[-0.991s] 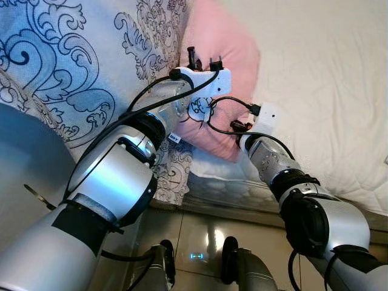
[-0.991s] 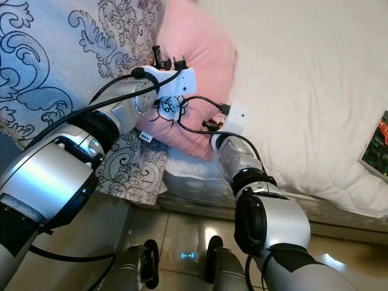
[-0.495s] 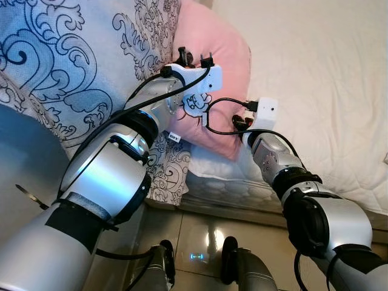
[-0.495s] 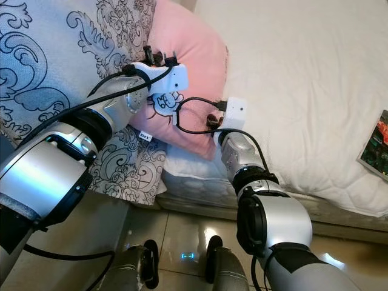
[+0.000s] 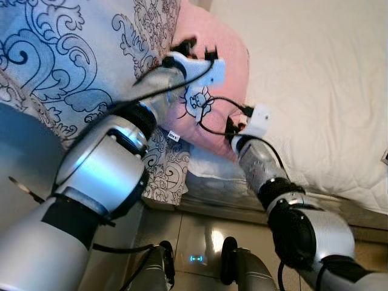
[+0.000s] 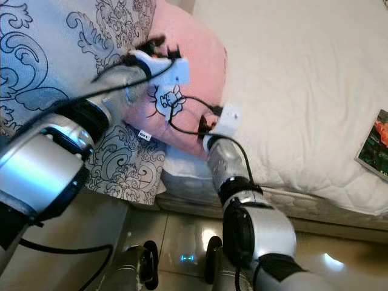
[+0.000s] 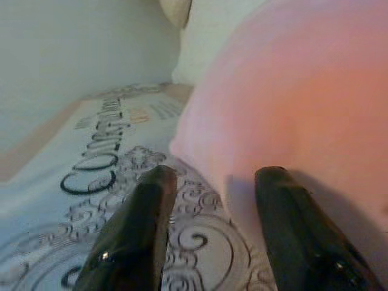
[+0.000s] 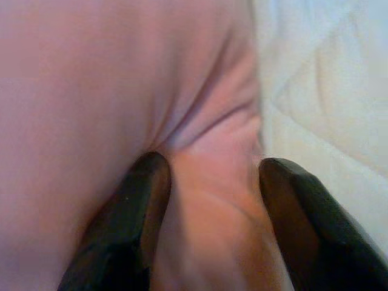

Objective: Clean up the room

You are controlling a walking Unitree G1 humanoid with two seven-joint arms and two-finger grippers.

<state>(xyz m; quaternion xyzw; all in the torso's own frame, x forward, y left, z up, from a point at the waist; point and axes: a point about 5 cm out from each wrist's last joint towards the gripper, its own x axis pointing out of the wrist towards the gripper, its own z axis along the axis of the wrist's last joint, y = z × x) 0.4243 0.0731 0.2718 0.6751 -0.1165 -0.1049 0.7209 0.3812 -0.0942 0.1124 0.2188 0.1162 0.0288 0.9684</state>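
Pink pillow (image 5: 213,91): laid on the bed between the patterned blue quilt (image 5: 73,66) and the white mattress cover (image 5: 315,91), and met by both grippers.
Left gripper (image 7: 215,182): fingers are held spread; one is set over the quilt, the other against the pillow's near edge. Nothing is pinched.
Right gripper (image 8: 209,182): a raised fold of pink fabric is seen between the parted fingers; whether it is squeezed cannot be told.
White mattress cover: seen just beside the right gripper's outer finger.
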